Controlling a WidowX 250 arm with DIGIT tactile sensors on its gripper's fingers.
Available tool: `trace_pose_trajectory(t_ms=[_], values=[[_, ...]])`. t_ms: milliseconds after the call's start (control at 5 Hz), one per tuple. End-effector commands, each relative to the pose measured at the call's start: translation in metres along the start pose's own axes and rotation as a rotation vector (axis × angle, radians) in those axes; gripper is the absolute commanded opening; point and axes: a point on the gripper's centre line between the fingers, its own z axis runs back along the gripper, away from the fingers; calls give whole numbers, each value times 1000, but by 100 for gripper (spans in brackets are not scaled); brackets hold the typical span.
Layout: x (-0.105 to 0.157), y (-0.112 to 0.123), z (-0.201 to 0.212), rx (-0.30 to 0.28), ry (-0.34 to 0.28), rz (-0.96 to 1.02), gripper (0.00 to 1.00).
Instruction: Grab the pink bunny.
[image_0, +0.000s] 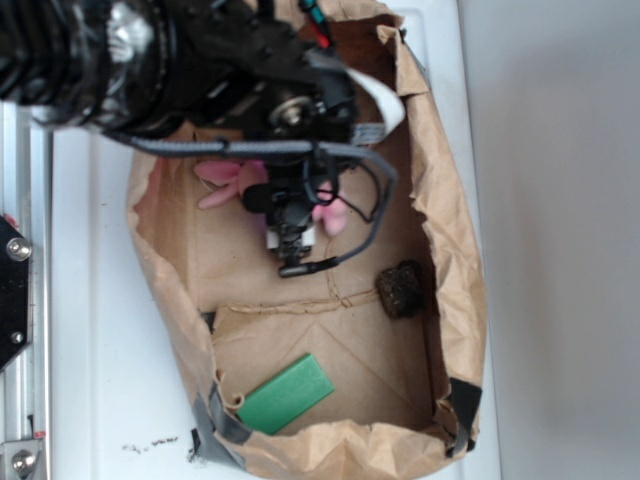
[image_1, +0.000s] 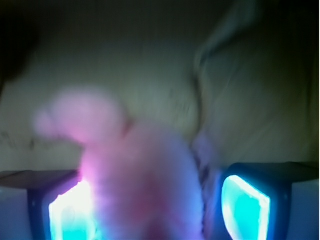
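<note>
Fuzzy plush pink bunny (image_1: 145, 175), crinkled paper bag (image_0: 450, 230)

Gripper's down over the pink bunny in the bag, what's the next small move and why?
Probably close the fingers. The wrist view shows the pink bunny filling the gap between them, with the gripper already low inside the paper bag.
</note>
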Motion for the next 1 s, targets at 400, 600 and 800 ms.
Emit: trace_pose_trajectory(t_ms=[400, 600, 800], values=[[15, 6, 30, 5, -66, 11, 0], [18, 10, 41, 27, -72, 22, 0], [24, 12, 60, 14, -61, 23, 0]])
